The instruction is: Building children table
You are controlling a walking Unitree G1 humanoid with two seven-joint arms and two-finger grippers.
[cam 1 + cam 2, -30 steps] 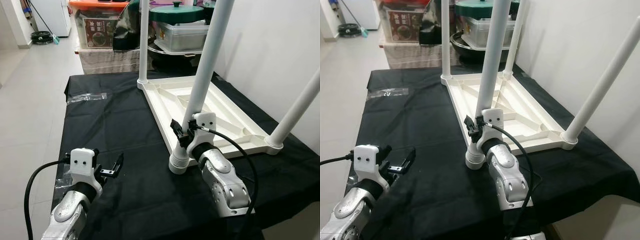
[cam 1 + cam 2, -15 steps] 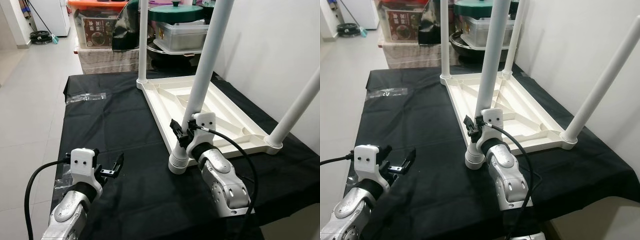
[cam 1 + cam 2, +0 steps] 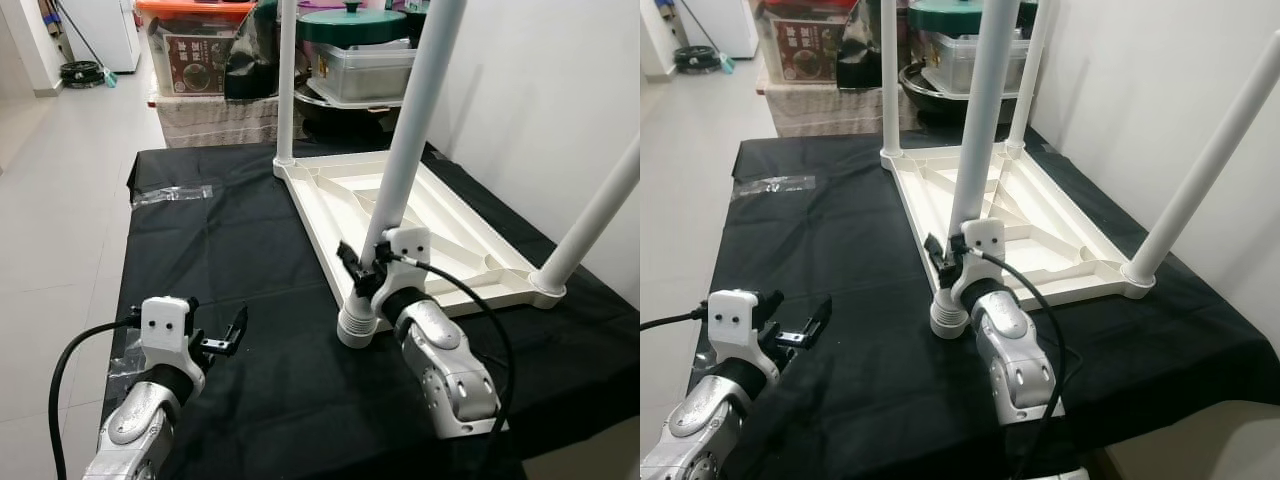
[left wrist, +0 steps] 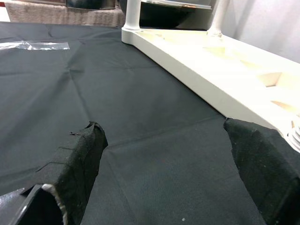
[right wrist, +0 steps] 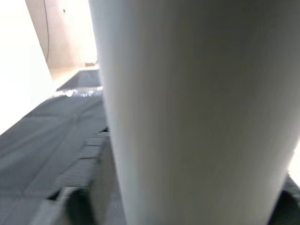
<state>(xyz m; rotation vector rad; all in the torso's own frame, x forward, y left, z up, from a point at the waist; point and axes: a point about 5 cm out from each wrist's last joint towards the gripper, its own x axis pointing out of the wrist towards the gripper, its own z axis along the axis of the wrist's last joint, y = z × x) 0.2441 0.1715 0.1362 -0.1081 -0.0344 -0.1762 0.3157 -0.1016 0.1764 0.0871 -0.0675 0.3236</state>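
Your right hand [image 3: 360, 272] is clamped low on the near leg [image 3: 398, 178] to seat it in the upturned table [image 3: 450, 255] lying on the black tabletop [image 3: 250, 250], while your left hand [image 3: 222, 335] hovers open, spare.

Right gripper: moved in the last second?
Barely. The right gripper stays on the near table leg above the collar, shifted slightly toward the robot's left.

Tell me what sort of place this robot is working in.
Probably a room in a home, used partly for storage: a tiled floor, stacked plastic storage bins and lidded cookware sit behind the black-covered work table holding an upturned white children's table.
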